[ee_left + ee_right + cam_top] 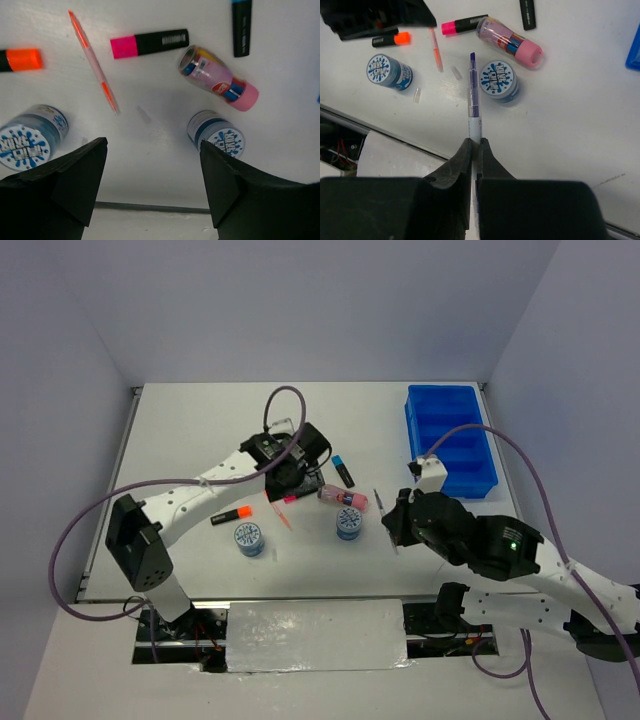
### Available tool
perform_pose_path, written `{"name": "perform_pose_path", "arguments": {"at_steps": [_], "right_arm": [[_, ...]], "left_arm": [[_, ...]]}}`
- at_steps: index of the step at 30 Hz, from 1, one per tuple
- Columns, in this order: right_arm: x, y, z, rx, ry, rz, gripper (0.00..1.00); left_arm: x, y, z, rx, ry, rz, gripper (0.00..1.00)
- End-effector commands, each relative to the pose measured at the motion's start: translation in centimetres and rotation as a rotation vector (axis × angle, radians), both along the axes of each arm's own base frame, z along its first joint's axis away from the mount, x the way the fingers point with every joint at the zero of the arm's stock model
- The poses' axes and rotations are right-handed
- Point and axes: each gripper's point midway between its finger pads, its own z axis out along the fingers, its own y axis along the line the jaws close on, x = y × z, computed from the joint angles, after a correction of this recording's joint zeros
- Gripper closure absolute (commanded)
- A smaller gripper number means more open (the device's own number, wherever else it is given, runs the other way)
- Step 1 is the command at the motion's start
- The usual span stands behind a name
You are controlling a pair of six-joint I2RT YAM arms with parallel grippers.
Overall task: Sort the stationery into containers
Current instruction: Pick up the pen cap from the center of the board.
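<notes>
While the right gripper (475, 142) pinches the purple pen (474, 95) by its middle (shaft pointing straight ahead), the blue tray (455, 405) lies beyond and rightward, nearer this arm; the left gripper (152, 150) hangs open.

The left arm (200, 498) stretches forward, and the left gripper (152, 146) points down, spread wide. The right arm (500, 545) bends low, and the right gripper (476, 144) pinches a purple pen (474, 92).

White table (190, 430), pale walls (300, 310), silvery front panel (315, 633)
</notes>
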Motion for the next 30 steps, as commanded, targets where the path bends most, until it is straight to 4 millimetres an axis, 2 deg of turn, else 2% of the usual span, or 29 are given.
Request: {"name": "perform_pose_path", "arguments": {"at_steps": [1, 6, 7, 9, 11, 12, 13, 14, 15, 22, 30], "right_arm": [[-0.5, -2.4, -0.8, -0.020, 0.023, -0.063, 1.00], [-0.9, -2.8, -0.8, -0.029, 0.024, -0.042, 1.00], [-1.0, -2.9, -0.8, -0.027, 0.022, -0.035, 1.00], [-1.2, -2.7, -0.6, -0.022, 0.014, -0.013, 1.00], [-1.3, -2.4, -0.3, -0.001, 0.002, 0.010, 1.00], [-1.4, -2.3, -0.3, -0.003, 0.001, 0.025, 1.00], [-1.3, -2.1, -0.2, 0.003, -0.003, 0.030, 1.00], [-1.4, -2.0, -0.2, 0.001, -0.002, 0.038, 1.00], [-1.5, -1.8, -0.2, -0.006, -0.003, 0.058, 1.00], [-1.8, -1.2, -0.1, -0.017, -0.017, 0.127, 1.00], [-2.0, -1.1, -0.3, -0.062, -0.026, 0.183, 1.00]], "left_arm": [[-1.6, -0.2, -2.9, -0.017, 0.074, 0.155, 0.14], [-2.2, -1.9, -6.2, -0.074, 0.142, 0.270, 0.15], [-2.2, -2.0, -6.2, -0.084, 0.141, 0.281, 0.17], [-2.1, -2.8, -8.0, -0.090, 0.180, 0.306, 0.20], [-1.9, -3.4, -8.9, -0.093, 0.197, 0.322, 0.23], [-1.9, -3.5, -10.1, -0.076, 0.217, 0.328, 0.25], [-2.0, -4.0, -10.6, -0.086, 0.234, 0.328, 0.27], [-2.0, -4.1, -11.1, -0.083, 0.244, 0.332, 0.34], [-2.1, -4.1, -12.0, -0.070, 0.259, 0.339, 0.35], [-2.3, -4.3, -14.8, -0.068, 0.279, 0.355, 0.33], [-2.9, -4.2, -16.5, -0.043, 0.321, 0.394, 0.40]]}}
